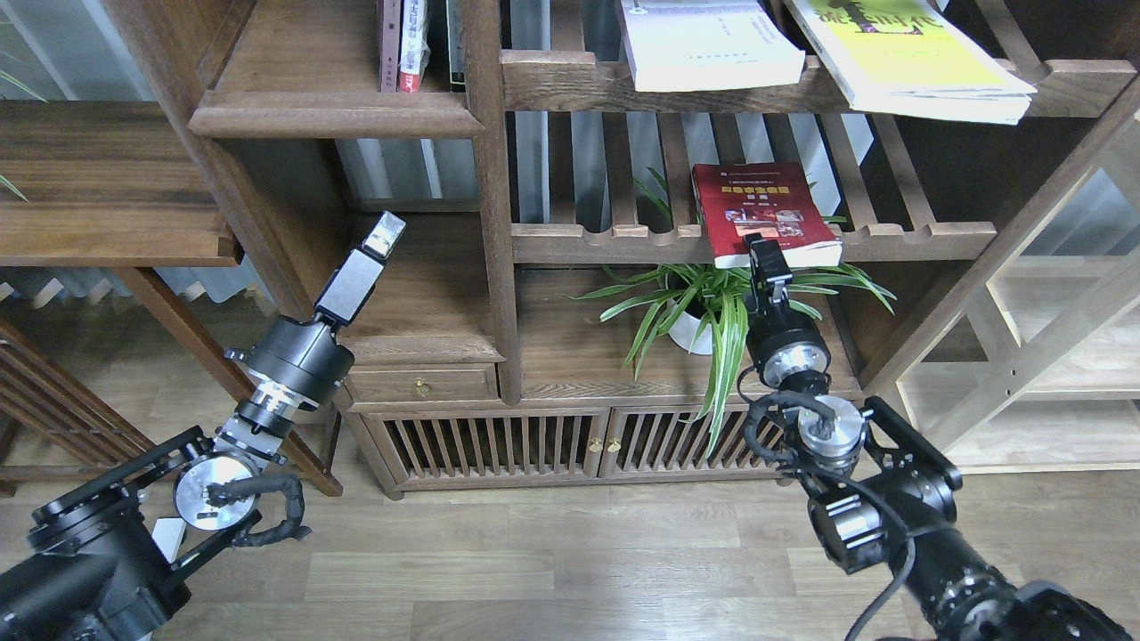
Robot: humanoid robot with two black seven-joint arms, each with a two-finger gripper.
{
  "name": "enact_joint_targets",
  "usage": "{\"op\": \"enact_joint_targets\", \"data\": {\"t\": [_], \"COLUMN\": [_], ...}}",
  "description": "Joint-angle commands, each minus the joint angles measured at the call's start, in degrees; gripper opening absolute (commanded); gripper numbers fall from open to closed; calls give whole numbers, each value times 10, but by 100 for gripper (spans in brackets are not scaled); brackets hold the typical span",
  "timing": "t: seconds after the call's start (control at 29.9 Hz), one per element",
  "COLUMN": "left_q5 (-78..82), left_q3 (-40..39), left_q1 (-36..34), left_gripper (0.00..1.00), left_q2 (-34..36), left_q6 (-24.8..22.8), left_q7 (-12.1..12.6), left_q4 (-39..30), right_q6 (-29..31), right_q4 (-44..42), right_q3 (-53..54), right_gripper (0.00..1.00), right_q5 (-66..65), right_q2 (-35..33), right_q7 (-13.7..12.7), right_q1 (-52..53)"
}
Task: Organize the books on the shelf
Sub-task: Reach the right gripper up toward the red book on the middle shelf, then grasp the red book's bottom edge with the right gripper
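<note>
The dark red book (764, 212) lies flat on the lower slatted rack, its front edge overhanging. My right gripper (764, 251) is at that front edge, touching or just under it; it is dark and end-on, so I cannot tell its state. The white book (708, 49) and the yellow-green book (908, 62) lie on the upper slatted rack. The solid dark-brown shelf (334, 111) is at the upper left, with a few upright books (403, 44) at its right end. My left gripper (385, 233) hangs in the open compartment below that shelf, holding nothing that I can see.
A potted spider plant (712, 307) stands right under the red book, its leaves around my right wrist. An upright post (490, 223) divides the bookcase. A pale wooden shelving unit (1051, 356) stands at the right. A drawer and slatted doors (552, 441) are below.
</note>
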Motion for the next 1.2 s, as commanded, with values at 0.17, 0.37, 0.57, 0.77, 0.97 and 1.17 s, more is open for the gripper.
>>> {"op": "enact_joint_targets", "data": {"t": [0.17,0.37,0.57,0.77,0.97,1.17], "left_q5": [0,0,0,0,0,0], "left_q3": [0,-1,-1,-1,-1,-1], "left_q1": [5,11,12,12,12,13], "left_gripper": [99,99,99,99,99,99], "left_q2": [0,1,0,0,0,0], "left_q6": [0,0,0,0,0,0], "left_q7": [0,0,0,0,0,0], "left_q4": [0,0,1,4,4,8], "right_q6": [-1,-7,-9,-9,-2,12], "right_q4": [-43,-67,-95,-108,-108,-108], "right_q3": [5,4,4,4,5,5], "right_gripper": [93,88,87,76,51,29], "right_q5": [-2,-2,-3,-3,-2,0], "right_q2": [-3,-4,-4,-4,-4,0], "right_q7": [0,0,1,2,3,4], "right_q1": [23,46,71,75,74,70]}}
